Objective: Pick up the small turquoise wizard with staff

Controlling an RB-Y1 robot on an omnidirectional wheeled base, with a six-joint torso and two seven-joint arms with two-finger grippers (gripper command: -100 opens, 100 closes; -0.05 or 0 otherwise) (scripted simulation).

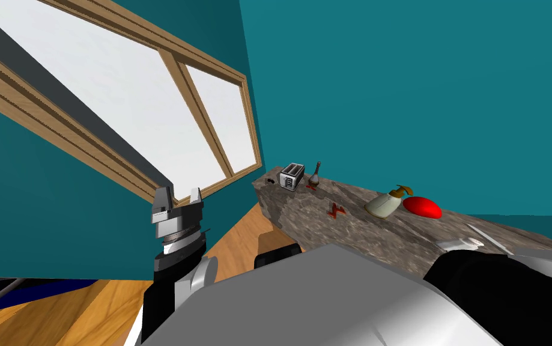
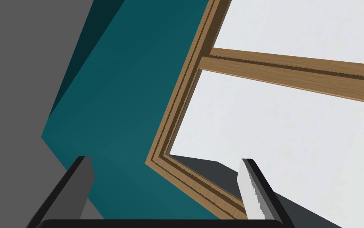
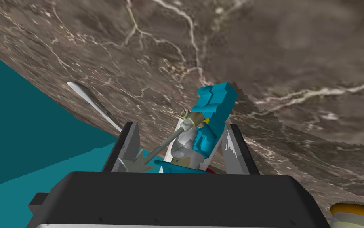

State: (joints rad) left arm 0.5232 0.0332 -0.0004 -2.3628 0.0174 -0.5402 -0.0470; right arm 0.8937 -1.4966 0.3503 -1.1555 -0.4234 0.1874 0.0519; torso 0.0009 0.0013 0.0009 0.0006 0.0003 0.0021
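Note:
The small turquoise wizard (image 3: pixel 212 107) lies between the fingers of my right gripper (image 3: pixel 179 128), above the brown marble counter (image 3: pixel 276 47). Its body rests against one finger, and its grey staff (image 3: pixel 165 144) slants across to the other finger, ending in a spiky head by the gripper's body. The fingers stand narrowed, pressing the figure's sides. In the head view, my right gripper (image 1: pixel 459 244) sits low at the counter's near edge. My left gripper (image 1: pixel 177 201) is raised beside the window, open and holding nothing.
On the counter (image 1: pixel 352 231) stand a toaster (image 1: pixel 292 176), a dark bottle (image 1: pixel 315 174), a small red piece (image 1: pixel 336 210), a cream pump bottle (image 1: pixel 385 203) and a red rounded object (image 1: pixel 423 207). A thin white utensil (image 3: pixel 94 105) lies beside the right gripper.

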